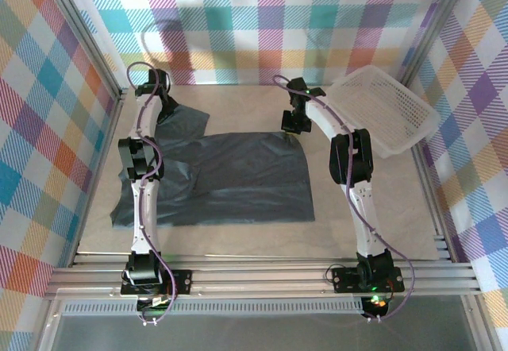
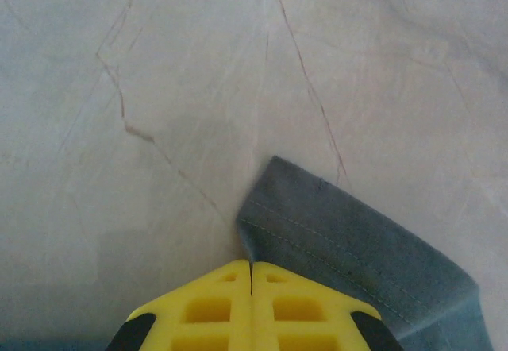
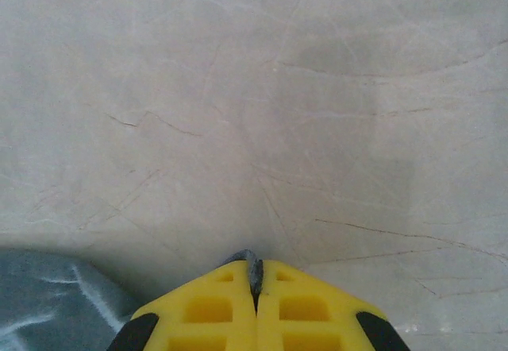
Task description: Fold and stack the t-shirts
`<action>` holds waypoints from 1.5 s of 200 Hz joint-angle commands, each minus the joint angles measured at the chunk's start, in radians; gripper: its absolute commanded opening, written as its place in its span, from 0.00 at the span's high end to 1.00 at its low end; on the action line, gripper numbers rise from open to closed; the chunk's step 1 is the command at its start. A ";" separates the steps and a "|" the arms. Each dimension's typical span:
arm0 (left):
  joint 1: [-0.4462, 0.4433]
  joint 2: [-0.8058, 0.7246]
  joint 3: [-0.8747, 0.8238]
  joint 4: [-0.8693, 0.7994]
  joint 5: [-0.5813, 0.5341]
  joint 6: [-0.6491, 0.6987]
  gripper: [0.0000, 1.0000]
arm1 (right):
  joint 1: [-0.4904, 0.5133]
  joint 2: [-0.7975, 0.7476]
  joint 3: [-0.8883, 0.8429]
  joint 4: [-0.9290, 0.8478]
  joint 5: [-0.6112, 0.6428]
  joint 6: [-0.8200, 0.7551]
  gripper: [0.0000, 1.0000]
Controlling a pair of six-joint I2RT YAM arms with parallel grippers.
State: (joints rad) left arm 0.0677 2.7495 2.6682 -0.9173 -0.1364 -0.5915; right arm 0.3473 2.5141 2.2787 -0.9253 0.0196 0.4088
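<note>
Left gripper (image 2: pixel 252 268) pinches the sleeve hem (image 2: pixel 333 244), right gripper (image 3: pixel 255 275) nips a far corner of the dark grey t-shirt (image 1: pixel 238 176) lying partly folded on the table (image 1: pixel 381 208), likely ready to lift a fold

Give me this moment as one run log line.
t-shirt partly folded on table | left claw shut at t-shirt edge, hold unclear | right claw shut on t-shirt edge | white basket far right
</note>
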 commanded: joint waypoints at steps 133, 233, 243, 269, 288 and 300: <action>0.002 -0.660 -0.793 0.214 -0.035 0.008 1.00 | 0.002 -0.158 -0.089 0.020 -0.024 -0.070 1.00; 0.135 -1.179 -1.410 0.297 -0.056 -0.105 1.00 | 0.002 -0.353 -0.434 0.104 0.089 -0.003 1.00; 0.136 -1.219 -1.445 0.281 -0.067 -0.114 1.00 | 0.002 -0.368 -0.460 0.109 0.094 0.005 1.00; 0.137 -1.343 -1.561 0.243 -0.129 -0.158 1.00 | 0.002 -0.399 -0.515 0.112 0.103 0.017 1.00; 0.137 -1.428 -1.638 0.223 -0.168 -0.201 1.00 | 0.004 -0.427 -0.552 0.114 0.102 0.019 1.00; 0.139 -1.467 -1.664 0.209 -0.186 -0.223 1.00 | 0.009 -0.446 -0.575 0.122 0.096 0.015 0.99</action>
State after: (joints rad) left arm 0.1951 1.3602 1.0554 -0.6563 -0.2462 -0.7475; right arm 0.3485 2.1353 1.7447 -0.8112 0.1013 0.4099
